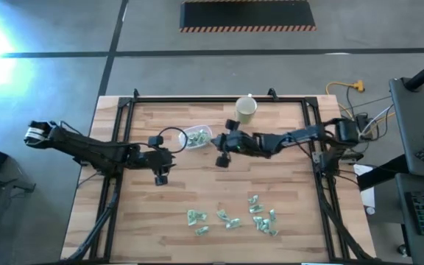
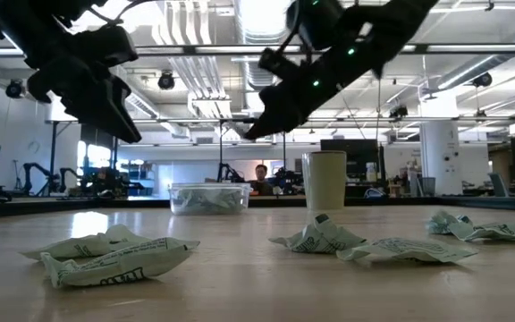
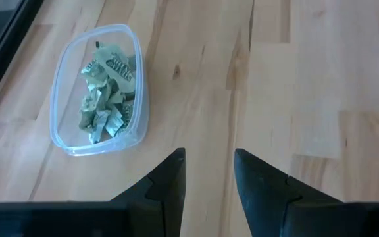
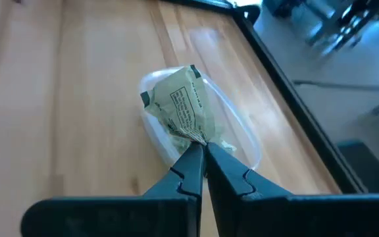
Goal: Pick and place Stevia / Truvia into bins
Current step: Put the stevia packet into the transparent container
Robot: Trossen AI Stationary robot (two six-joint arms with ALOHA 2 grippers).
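The clear tub [image 1: 196, 137] stands on the table's far middle with several crumpled green-and-white sachets inside [image 3: 104, 92]. Several more sachets [image 1: 234, 218] lie loose near the table's near edge, and they lie close to the low view's camera [image 2: 105, 255]. My right gripper [image 4: 201, 150] reaches in from the right and is shut on one sachet [image 4: 179, 105] over the tub [image 4: 242, 141]. My left gripper [image 3: 209, 161] is open and empty, hovering over bare wood just left of the tub [image 3: 101, 89]. My right gripper pinches one sachet by its crumpled end [image 4: 193, 136] between the two fingertips. The fingers slant down from the table's right side. The sachet is lifted clear and sticks out past the fingertips, above the tub.
A beige cup [image 1: 246, 110] stands upright just behind and right of the tub, near the far edge [image 2: 325, 179]. A black frame rail [image 1: 219, 98] runs round the table. Bare wood lies between the tub and the loose sachets.
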